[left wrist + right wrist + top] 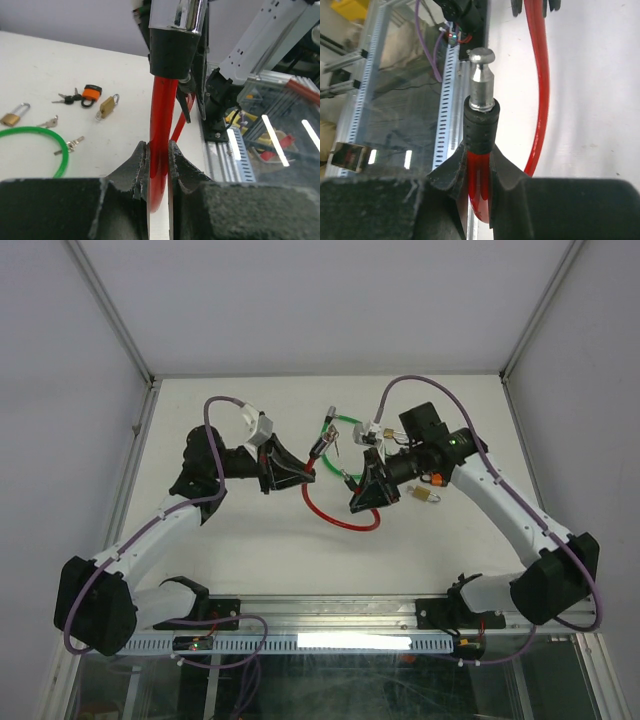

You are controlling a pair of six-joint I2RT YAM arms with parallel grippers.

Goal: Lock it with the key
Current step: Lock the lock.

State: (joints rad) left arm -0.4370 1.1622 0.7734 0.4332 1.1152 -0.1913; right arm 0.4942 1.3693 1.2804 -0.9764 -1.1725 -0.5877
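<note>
Viewing from above, we find the red cable lock held between the arms over the middle of the table. We see the left gripper clenched on the cable just below the black lock body. The right gripper is clenched just below the metal pin. Loose keys lie beside a green cable, apart from both claws.

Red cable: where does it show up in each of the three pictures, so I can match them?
Top external: red cable loops at centre, between the left fingers and right fingers.
Left wrist: cable upright at centre, clamped in the left fingers.
Right wrist: cable lower centre in the right fingers, curving away upper right.
Shared landmark: the slotted rail.
</note>
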